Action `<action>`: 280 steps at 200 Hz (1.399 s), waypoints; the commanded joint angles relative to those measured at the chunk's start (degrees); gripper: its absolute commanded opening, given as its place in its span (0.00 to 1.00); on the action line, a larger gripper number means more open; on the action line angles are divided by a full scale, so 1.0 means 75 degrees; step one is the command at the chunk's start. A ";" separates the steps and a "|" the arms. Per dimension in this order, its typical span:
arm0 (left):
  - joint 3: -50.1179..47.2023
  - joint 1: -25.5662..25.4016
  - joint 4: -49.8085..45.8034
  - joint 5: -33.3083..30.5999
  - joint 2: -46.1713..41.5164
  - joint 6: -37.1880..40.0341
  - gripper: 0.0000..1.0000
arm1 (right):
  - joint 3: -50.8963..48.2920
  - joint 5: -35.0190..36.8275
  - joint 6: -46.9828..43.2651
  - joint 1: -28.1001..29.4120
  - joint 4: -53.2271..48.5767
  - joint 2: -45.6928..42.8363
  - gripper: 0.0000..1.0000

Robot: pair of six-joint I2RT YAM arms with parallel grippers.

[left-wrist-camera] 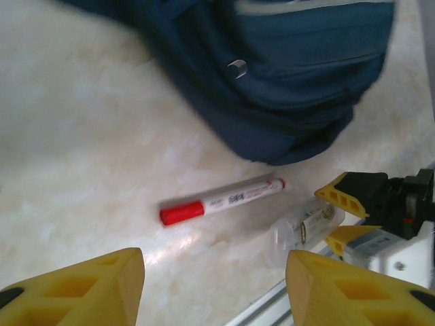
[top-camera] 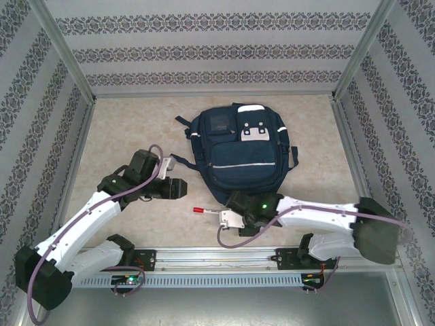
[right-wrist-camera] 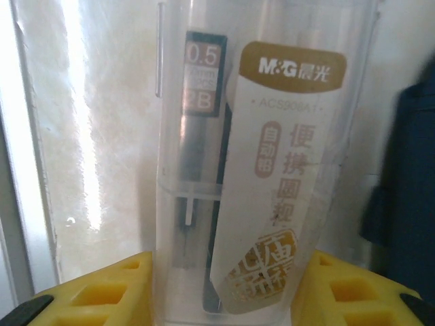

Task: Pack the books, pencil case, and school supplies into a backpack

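A: How does the small clear plastic case with a brown-and-white label (right-wrist-camera: 224, 170) lie against the right gripper (right-wrist-camera: 228, 288)?

B: Between its yellow fingers (right-wrist-camera: 102, 292), with its long axis running straight out from the wrist. The fingers stand close on both sides, but I cannot tell whether they truly pinch it

A: And the slim white marker with the red cap (left-wrist-camera: 223, 202)?

B: It is on the pale table (top-camera: 136, 136), just beside the case and not touching it. In the top view it lies left to right, cap toward the left arm. The left gripper (left-wrist-camera: 214, 285) hangs over it, jaws wide and empty, so I judge that arm the better placed for it

A: The large navy-blue fabric backpack (top-camera: 238, 153)?

B: It lies flat, front up, straight beyond both items and near the marker. No opening shows, and I cannot see what is inside
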 commanded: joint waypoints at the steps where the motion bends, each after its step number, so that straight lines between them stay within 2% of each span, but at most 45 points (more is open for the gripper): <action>1: 0.0651 -0.0223 0.1208 -0.0063 0.0308 0.2089 0.59 | -0.0120 -0.0199 0.0547 -0.0377 0.0207 -0.1229 0.35; 22: 0.1355 -0.0227 0.1425 -0.0183 0.1306 0.3537 0.59 | -0.0043 -0.0635 0.1027 -0.1104 0.0384 -0.2534 0.34; 40: 0.2268 -0.0243 0.0979 0.0013 0.2465 0.4866 0.65 | 0.0099 -0.0707 0.1335 -0.1732 0.0576 -0.3280 0.32; 53: 0.2613 -0.0236 0.1015 0.0413 0.3087 0.5705 0.68 | 0.0255 -0.0807 0.1586 -0.2361 0.0589 -0.3477 0.32; 62: 0.2690 -0.0272 0.1084 0.0676 0.3468 0.6476 0.67 | 0.0331 -0.0848 0.1853 -0.2895 0.0619 -0.3479 0.32; 73: 0.2912 -0.0435 0.0868 0.0741 0.3936 0.7727 0.70 | 0.0432 -0.0833 0.2323 -0.3576 0.0672 -0.3386 0.32; 82: 0.2969 -0.0503 0.0920 0.0697 0.4223 0.8300 0.71 | 0.0485 -0.0875 0.2750 -0.4128 0.0685 -0.3271 0.32; 105: 0.2663 -0.0593 0.1929 0.1196 0.4484 0.8709 0.71 | 0.0472 -0.1422 0.3593 -0.5362 0.0676 -0.3043 0.31; 122: 0.2570 -0.0825 0.2411 0.1470 0.4654 0.8995 0.72 | 0.0342 -0.1745 0.3838 -0.5936 0.0740 -0.3076 0.31; 150: 0.2740 -0.1281 0.2499 0.0540 0.5381 0.9264 0.74 | 0.0115 -0.1877 0.3913 -0.6224 0.0931 -0.3189 0.31; 178: 0.2614 -0.1432 0.3295 0.0183 0.5845 0.9050 0.73 | 0.0013 -0.2033 0.3932 -0.6253 0.0879 -0.3244 0.31; 187: 0.2630 -0.1503 0.3583 -0.0349 0.5923 0.8826 0.70 | -0.0065 -0.2060 0.4033 -0.6253 0.0933 -0.3287 0.31; 194: 0.2645 -0.1543 0.3871 -0.0851 0.5953 0.8607 0.62 | -0.0135 -0.2131 0.4144 -0.6252 0.1002 -0.3291 0.31; 200: 0.2663 -0.1547 0.4107 -0.1255 0.5957 0.8403 0.47 | -0.0188 -0.2234 0.4254 -0.6248 0.1076 -0.3294 0.31; 208: 0.2715 -0.1547 0.4343 -0.1696 0.5936 0.8111 0.18 | -0.0273 -0.2518 0.4480 -0.6242 0.1209 -0.3274 0.31; 217: 0.2777 -0.1547 0.4415 -0.1804 0.5814 0.8044 0.01 | -0.0356 -0.2865 0.4714 -0.6212 0.1329 -0.3248 0.31; 252: 0.2513 -0.1547 0.4825 -0.1216 0.4925 0.7386 0.00 | -0.0938 -0.3599 0.5730 -0.5942 0.1949 -0.3408 0.32; 280: 0.2661 -0.1503 0.4918 -0.2012 0.4673 0.6025 0.00 | -0.1288 -0.4699 0.6331 -0.5602 0.2325 -0.3289 0.33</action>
